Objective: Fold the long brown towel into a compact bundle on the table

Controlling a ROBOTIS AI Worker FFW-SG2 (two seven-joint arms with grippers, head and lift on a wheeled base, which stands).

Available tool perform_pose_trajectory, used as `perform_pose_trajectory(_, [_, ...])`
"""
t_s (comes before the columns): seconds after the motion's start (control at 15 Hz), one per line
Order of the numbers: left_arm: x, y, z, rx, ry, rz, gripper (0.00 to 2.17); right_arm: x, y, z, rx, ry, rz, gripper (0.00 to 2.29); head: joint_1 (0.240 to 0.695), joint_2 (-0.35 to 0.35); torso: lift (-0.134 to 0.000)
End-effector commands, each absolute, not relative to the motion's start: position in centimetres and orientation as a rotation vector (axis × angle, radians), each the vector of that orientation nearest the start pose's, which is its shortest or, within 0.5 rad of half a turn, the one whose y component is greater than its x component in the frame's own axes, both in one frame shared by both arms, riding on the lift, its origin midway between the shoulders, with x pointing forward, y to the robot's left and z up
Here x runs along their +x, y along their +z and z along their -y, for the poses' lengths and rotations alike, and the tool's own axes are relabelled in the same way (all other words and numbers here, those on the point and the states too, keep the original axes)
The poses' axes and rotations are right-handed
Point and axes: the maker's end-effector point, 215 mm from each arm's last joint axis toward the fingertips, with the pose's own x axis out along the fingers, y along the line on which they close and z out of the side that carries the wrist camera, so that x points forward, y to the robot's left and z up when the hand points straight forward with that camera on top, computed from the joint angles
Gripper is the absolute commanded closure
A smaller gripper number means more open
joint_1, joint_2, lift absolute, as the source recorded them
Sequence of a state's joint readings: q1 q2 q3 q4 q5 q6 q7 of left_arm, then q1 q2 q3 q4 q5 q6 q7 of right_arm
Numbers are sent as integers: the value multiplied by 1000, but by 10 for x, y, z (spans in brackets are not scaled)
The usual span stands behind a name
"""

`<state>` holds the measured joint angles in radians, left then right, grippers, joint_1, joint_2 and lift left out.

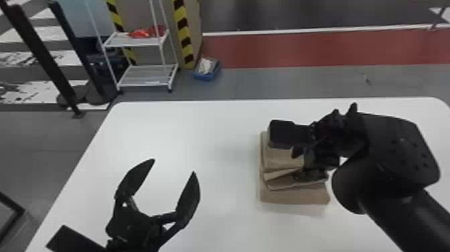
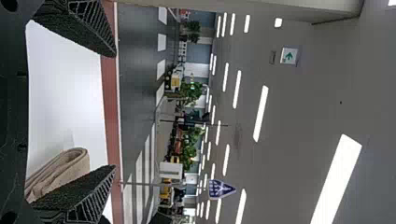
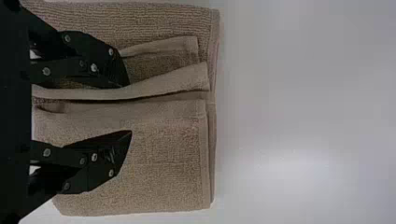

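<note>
- White and smooth, the tabletop (image 1: 217,134) spreads before me, with a white metal rack (image 1: 144,75) and a red floor strip (image 1: 301,50) beyond its far edge.
- On the right part of that tabletop lies the brown terry towel (image 1: 294,197), folded into a low, layered stack. It looks somewhat longer from near to far than across, though my right arm (image 1: 398,154) hides some of its right side.
- I have my right gripper (image 3: 130,108), with its two flat black fingers, over the towel, the fingers parted and nothing pinched between them. Whether either tip touches the cloth, I cannot tell.
- Those fingers point toward my left, across the stack's long axis. Between and beside them runs a pale, loose flap edge (image 3: 163,82), slightly askew, where the far panel (image 3: 161,163) meets the nearer layers. The next move turns on this relation: the edge lies roughly along my fingers, so closing should bring them in from its near and far sides.
- My left gripper (image 1: 174,166), black and two-fingered, is spread wide and empty, well apart to the left of the towel. My right is plainly the nearer hand.
- I judge the folding well along, with the middle flaps left to gather or flatten. Closing too deep could catch several layers and pull the stack open; soft terry should press down easily.
</note>
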<state>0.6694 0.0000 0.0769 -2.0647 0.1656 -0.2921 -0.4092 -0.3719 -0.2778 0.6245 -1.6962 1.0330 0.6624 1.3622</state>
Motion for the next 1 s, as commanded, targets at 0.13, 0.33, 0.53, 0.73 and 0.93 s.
perform_pose_trajectory(0.13, [379,-300,-194,-84,-309,146,33,512,-403,89,-1126,1050,-768,171,695,122,-125])
perform_pose_trajectory(0.33, [380,-300,-194,-84,-308,144,33,507,-402,91,-1161,1061,-752,171,695,131,-125])
perform_pose_trajectory(0.53, [380,-301,-195,-84,-307,143,33,501,-409,90,-1218,1093,-737,174,695,131,-125])
perform_pose_trajectory(0.73, [381,-304,-197,-83,-304,138,33,496,-408,87,-1248,1114,-712,174,695,134,-125])
perform_pose_trajectory(0.93, [381,-306,-195,-85,-309,136,33,491,-414,87,-1282,1124,-710,178,695,140,-125])
